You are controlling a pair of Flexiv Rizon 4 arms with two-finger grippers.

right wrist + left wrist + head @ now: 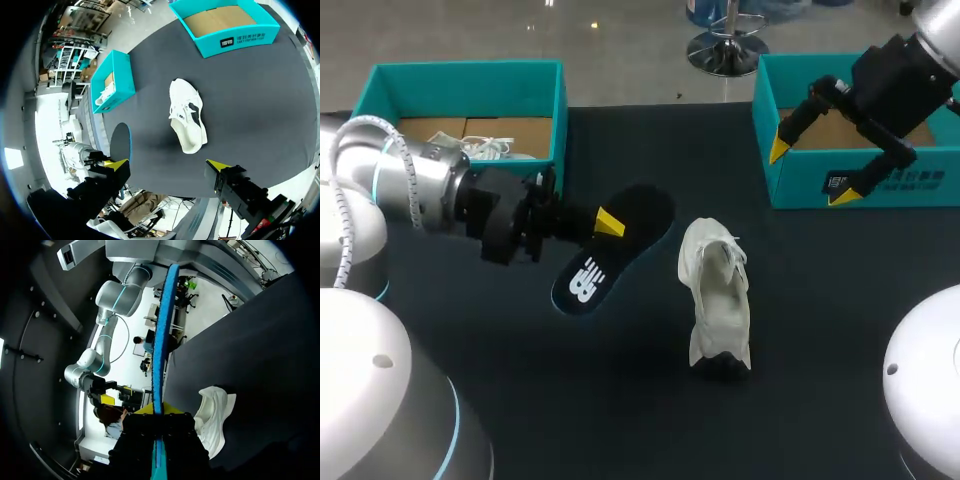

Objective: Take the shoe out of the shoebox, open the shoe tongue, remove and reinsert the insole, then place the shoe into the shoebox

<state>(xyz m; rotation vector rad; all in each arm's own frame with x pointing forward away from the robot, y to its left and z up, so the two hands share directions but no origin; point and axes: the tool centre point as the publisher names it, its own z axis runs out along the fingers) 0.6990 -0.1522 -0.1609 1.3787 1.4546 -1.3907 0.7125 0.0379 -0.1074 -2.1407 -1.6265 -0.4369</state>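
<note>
Head view, shoe (717, 300) being left lying mid-table (820, 350), between left box (560, 110) and right box (790, 185), insole (588, 278) being clamped near the shoe by the left gripper (608, 224), right gripper (812, 173) being held spread, empty, above the right box's front wall.

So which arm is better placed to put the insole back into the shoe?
Left. Its tool grips the insole, close beside the shoe; the right tool is open, empty and farther from the shoe.
</note>
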